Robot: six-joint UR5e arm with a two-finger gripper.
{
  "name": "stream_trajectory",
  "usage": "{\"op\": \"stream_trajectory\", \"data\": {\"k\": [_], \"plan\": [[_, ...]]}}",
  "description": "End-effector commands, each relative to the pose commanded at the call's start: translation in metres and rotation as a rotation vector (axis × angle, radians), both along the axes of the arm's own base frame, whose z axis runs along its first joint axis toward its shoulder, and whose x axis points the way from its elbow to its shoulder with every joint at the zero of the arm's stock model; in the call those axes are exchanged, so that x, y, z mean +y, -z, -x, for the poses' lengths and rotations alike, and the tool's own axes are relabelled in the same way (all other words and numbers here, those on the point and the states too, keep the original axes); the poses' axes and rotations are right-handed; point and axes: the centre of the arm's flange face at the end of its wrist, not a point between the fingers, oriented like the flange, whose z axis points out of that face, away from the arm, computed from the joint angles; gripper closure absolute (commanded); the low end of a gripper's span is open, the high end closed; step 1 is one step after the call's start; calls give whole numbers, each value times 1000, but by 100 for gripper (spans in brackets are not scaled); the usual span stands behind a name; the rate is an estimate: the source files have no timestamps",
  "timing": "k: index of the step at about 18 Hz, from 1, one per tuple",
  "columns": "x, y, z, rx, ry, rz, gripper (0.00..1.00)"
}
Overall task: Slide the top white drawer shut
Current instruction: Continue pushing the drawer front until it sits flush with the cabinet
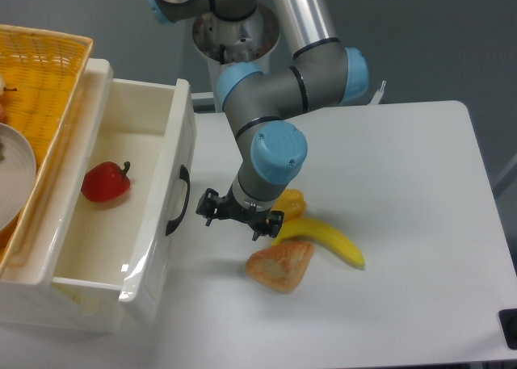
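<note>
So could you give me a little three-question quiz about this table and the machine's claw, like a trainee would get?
1. True or false: the top white drawer is shut.
2. What lies inside it? A) red pepper B) banana C) bread
3. Fill in: the claw hovers between the drawer's black ____ and the banana.

Key: 1 false, it stands pulled out. 2 A, the red pepper. 3 handle.

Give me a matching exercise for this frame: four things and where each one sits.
Things:
1. red pepper
2. banana
3. bread
4. gripper

Places:
A. on the table, just in front of the banana
B. inside the open top white drawer
C. over the table, between drawer handle and banana
D. on the table, right of the gripper

Pairs: 1-B, 2-D, 3-A, 4-C
</note>
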Motion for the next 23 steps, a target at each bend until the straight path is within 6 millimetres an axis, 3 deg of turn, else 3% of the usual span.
{"op": "stream_trajectory", "data": {"k": [23], "plan": [[9, -8, -16, -16, 22, -27, 0]]}}
